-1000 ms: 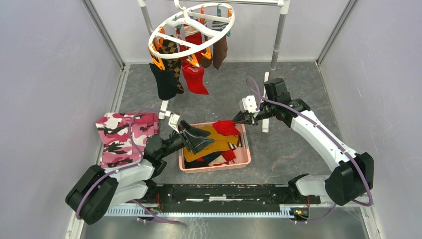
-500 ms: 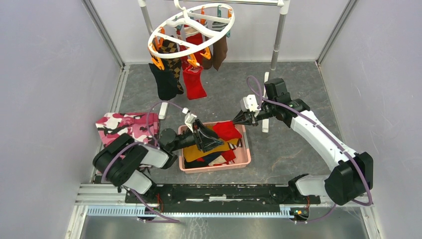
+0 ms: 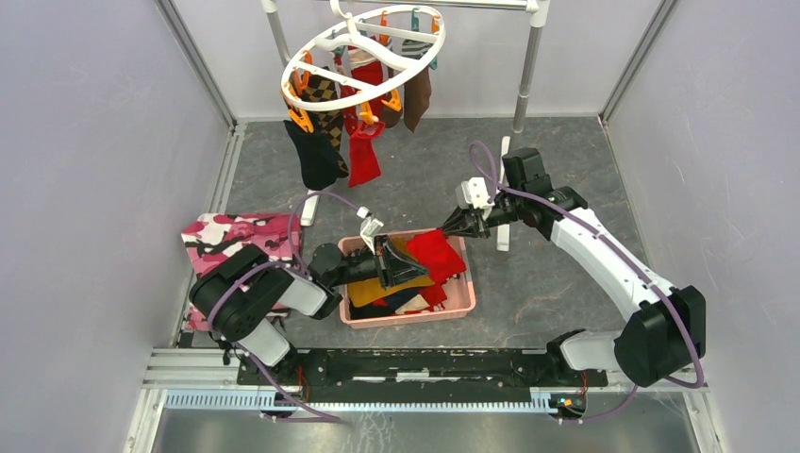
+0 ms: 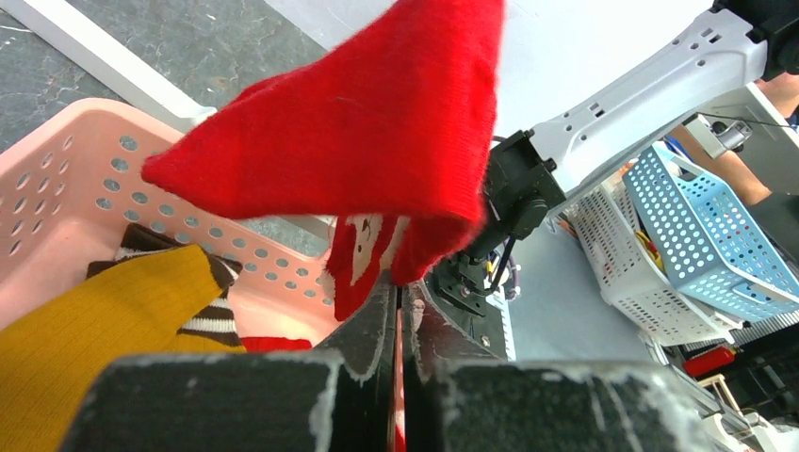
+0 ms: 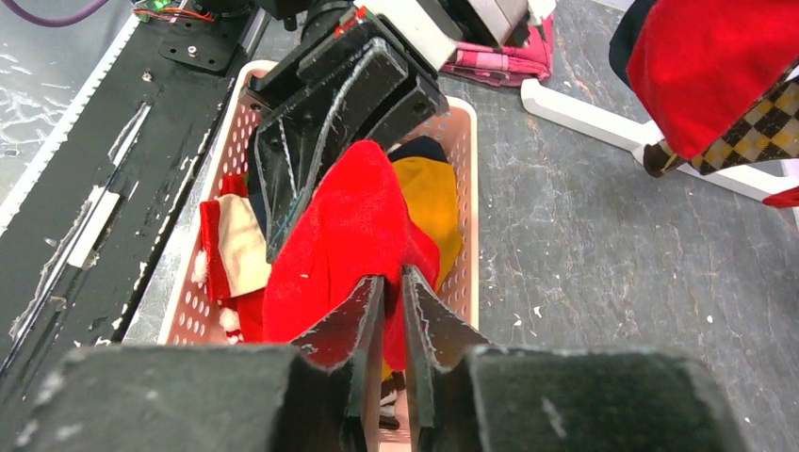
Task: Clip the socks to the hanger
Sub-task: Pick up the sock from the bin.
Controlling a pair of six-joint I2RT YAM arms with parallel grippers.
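Already over the pink basket, the left gripper has moved slightly right and down and snapped its wide jaws closed. They are now clenched on the lower edge of the red sock, with a sliver of red showing between them in the left wrist view. The right gripper holds its place at the basket's far right corner, its jaws pinched on the same sock's upper end. The sock is stretched between the two grippers just above the basket. Beneath it lie a mustard sock and other socks heaped in the basket. At the far left, the hanger hangs from the rack with black, argyle, red and brown hanging socks clipped to it, well apart from the basket on the table.
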